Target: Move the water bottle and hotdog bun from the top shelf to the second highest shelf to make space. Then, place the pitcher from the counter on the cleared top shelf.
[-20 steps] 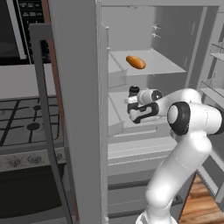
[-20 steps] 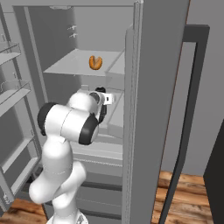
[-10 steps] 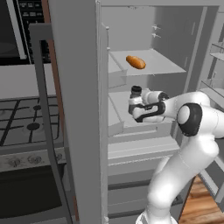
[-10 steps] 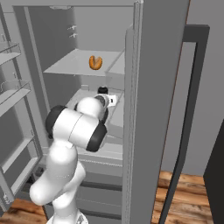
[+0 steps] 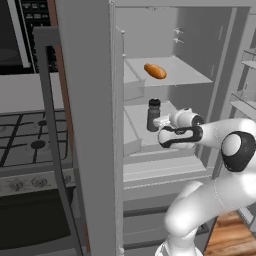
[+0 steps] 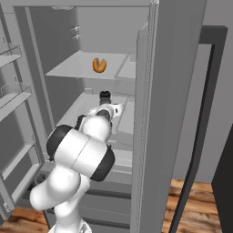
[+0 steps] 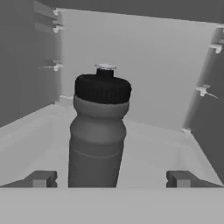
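The dark grey water bottle [image 5: 153,114] with its black cap [image 7: 103,89] stands upright on the second highest shelf [image 5: 138,119] of the open fridge. My gripper [image 5: 161,124] is open just in front of it. In the hand view the fingertips [image 7: 41,179] stand wide apart, and the bottle [image 7: 97,139] rises between them, left of centre and untouched. The orange-brown hotdog bun [image 5: 155,71] [image 6: 99,65] lies on the top shelf [image 5: 186,75] above. The bottle's cap [image 6: 105,95] peeks over my arm in the right base view. The pitcher and the counter are out of view.
A black gas stove [image 5: 30,145] is at the left, behind a tall grey panel [image 5: 85,125]. The open fridge door with rack shelves [image 5: 246,100] [image 6: 13,95] flanks my arm. A shallow grey bin [image 5: 131,142] lines the shelf's left edge.
The hand has drawn back a little from the fridge toward the base. The bottle stays standing on the second highest shelf, and the bun has not moved.
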You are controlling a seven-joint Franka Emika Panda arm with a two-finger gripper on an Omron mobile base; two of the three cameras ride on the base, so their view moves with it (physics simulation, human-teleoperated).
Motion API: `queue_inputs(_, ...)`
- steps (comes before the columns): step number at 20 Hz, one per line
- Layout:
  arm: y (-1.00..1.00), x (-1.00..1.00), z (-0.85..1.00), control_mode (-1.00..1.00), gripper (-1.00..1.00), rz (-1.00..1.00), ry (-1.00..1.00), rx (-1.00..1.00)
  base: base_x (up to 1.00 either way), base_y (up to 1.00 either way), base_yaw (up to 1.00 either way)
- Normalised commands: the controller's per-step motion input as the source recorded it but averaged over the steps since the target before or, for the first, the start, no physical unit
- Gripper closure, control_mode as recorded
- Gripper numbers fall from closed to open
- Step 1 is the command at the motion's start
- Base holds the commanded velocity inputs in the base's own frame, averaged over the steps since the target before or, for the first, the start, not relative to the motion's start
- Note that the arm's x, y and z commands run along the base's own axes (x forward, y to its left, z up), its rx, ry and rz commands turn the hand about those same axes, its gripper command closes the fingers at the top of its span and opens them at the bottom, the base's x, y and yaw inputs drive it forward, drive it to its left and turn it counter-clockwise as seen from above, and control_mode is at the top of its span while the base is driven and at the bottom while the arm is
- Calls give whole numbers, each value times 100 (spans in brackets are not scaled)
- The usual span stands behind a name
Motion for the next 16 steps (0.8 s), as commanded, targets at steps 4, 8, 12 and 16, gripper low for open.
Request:
queue_inputs(4, 37, -49, 61, -100, -100, 0, 8, -11, 0, 0, 0)
queue_inputs(8, 43, -42, 85, -100, -100, 0, 12, -13, 0, 0, 0)
queue_inputs(12, 41, -44, 92, -100, -100, 0, 20, -15, 0, 0, 0)
queue_inputs(16, 17, -51, 65, -100, -100, 0, 30, -14, 0, 0, 0)
